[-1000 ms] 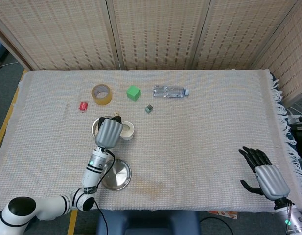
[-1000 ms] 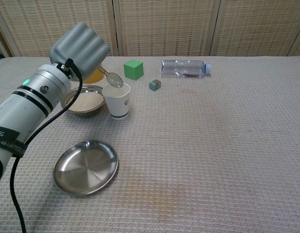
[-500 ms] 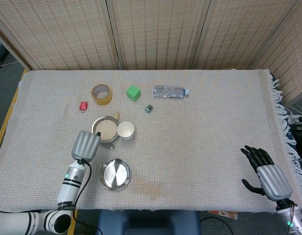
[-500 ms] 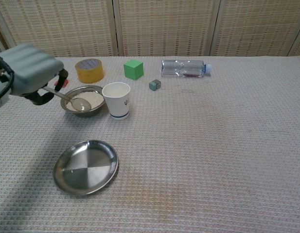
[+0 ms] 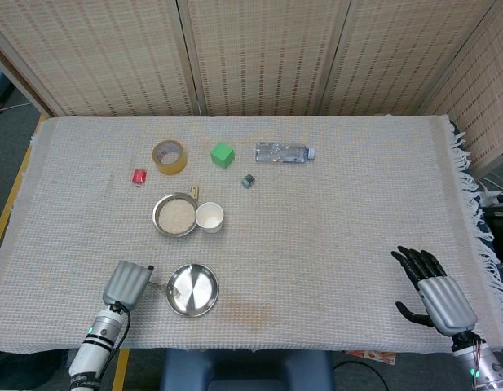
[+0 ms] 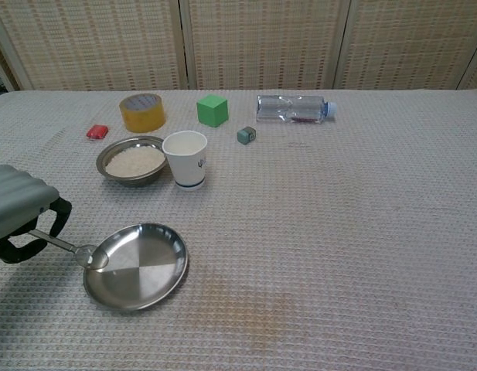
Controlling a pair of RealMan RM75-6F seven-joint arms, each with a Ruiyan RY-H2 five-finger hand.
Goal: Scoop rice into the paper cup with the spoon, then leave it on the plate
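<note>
My left hand (image 5: 126, 283) (image 6: 18, 210) holds a clear plastic spoon (image 6: 74, 249) (image 5: 161, 286) by its handle near the table's front left. The spoon's bowl hangs over the left rim of the empty steel plate (image 6: 149, 278) (image 5: 200, 298). Behind the plate stand the white paper cup (image 6: 185, 159) (image 5: 209, 217) and, touching its left side, the steel bowl of rice (image 6: 132, 161) (image 5: 176, 216). My right hand (image 5: 434, 291) rests open at the front right of the table, far from these things; the chest view does not show it.
At the back of the table lie a yellow tape roll (image 6: 142, 112), a small red object (image 6: 97, 131), a green cube (image 6: 212, 110), a small dark green block (image 6: 247, 135) and a clear plastic bottle (image 6: 292, 108) on its side. The cloth's fringed edge (image 5: 471, 204) runs down the right.
My left hand has drawn back from the cup and bowl toward the front left, carrying the spoon down to the plate's rim. The right hand has barely shifted.
</note>
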